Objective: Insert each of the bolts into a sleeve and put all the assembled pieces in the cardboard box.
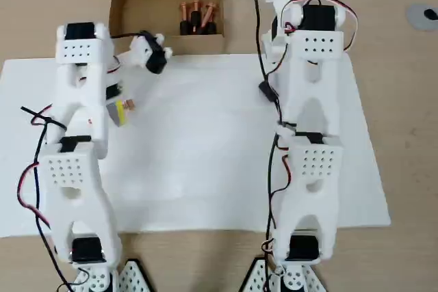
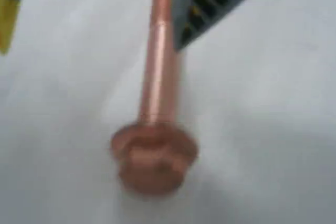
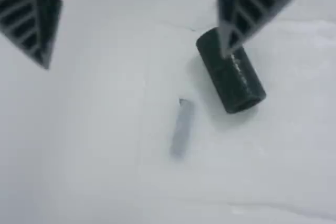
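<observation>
A copper bolt [image 2: 155,150] lies on the white sheet [image 1: 198,141] with its flanged head towards the left wrist camera. Its shank runs up beside one dark, yellow-taped finger [image 2: 210,3] of my left gripper [image 2: 94,45], which is open. The other finger is far off to the side. From above, this bolt [image 1: 129,105] sits at the left gripper [image 1: 120,112]. My right gripper [image 3: 142,35] is open above a black sleeve [image 3: 231,77] lying on the sheet, with one fingertip [image 3: 236,30] over the sleeve's end. The cardboard box [image 1: 123,5] holds several assembled bolt-and-sleeve pieces [image 1: 198,18].
A small grey sliver [image 3: 182,127] lies on the sheet next to the sleeve. The right arm [image 1: 308,52] stretches up the right side of the sheet, its cables hanging beside it. A grey disc [image 1: 421,15] sits on the wooden table at far right.
</observation>
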### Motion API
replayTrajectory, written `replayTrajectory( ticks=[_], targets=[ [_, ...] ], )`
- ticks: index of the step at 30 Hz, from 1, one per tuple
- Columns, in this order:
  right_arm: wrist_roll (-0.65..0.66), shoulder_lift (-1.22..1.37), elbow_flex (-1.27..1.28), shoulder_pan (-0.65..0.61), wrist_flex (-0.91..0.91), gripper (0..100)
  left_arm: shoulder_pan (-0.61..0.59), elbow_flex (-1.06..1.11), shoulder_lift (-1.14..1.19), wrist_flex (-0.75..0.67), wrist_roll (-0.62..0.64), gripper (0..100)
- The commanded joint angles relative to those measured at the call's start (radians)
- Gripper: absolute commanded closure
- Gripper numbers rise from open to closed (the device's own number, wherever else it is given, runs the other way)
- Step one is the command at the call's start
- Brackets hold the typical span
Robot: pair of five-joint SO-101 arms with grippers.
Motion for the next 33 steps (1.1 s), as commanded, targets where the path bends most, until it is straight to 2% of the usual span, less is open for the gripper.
replayTrajectory(
  ticks=[1,6,17,30,33],
  targets=[
    [-0.005,-0.076,-0.045,0.025,0.014,74.9,-0.031,-0.018,0.021,-0.018,0.017,78],
    [-0.008,-0.076,-0.044,0.024,0.014,74.9,-0.009,-0.075,0.073,-0.068,0.028,80],
    [-0.031,-0.076,0.021,0.03,0.012,74.9,0.092,-0.186,0.116,-0.072,0.064,82],
    [-0.029,-0.076,0.015,0.045,0.009,74.9,0.005,-0.192,0.24,-0.104,0.069,82],
    [-0.034,-0.076,0.015,0.044,0.005,74.9,0.005,-0.193,0.24,-0.104,0.069,89]
  ],
)
